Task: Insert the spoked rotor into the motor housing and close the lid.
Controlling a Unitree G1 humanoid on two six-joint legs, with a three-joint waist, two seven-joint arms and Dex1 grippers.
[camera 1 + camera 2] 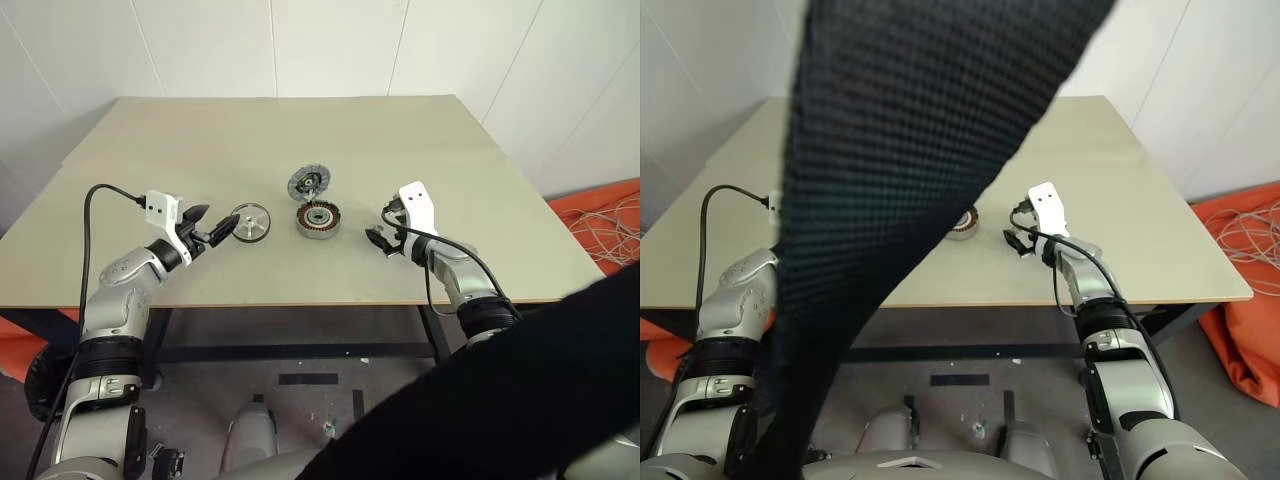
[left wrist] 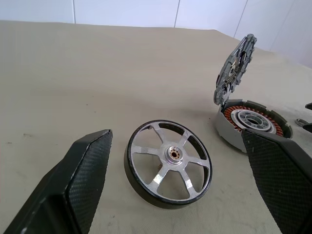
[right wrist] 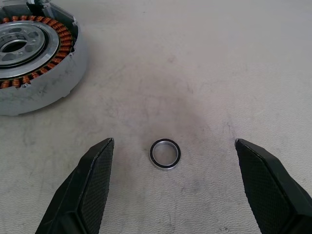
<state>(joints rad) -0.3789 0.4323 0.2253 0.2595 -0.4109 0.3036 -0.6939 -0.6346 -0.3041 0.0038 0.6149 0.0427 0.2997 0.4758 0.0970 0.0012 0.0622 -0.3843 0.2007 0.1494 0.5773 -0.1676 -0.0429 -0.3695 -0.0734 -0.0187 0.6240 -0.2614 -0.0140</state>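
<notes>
flat silver spoked rotor with dark rim [image 2: 169,163] lies on the beige table [image 1: 200,150], before the released left gripper [image 1: 215,231]. copper-wound round motor housing [image 1: 318,219] beside it, grey ribbed lid [image 1: 309,182] raised. right gripper [image 1: 381,240] spread wide, empty.

Both arms reach forward, angled inward toward each other; the left pincer [image 1: 222,231] stands wide open, roughly level; the right pincer [image 1: 378,240] gapes too, tilted slightly downward.

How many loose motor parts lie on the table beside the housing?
2: the spoked rotor left of the motor housing, and a small ring to its right. The lid stands hinged open.
</notes>
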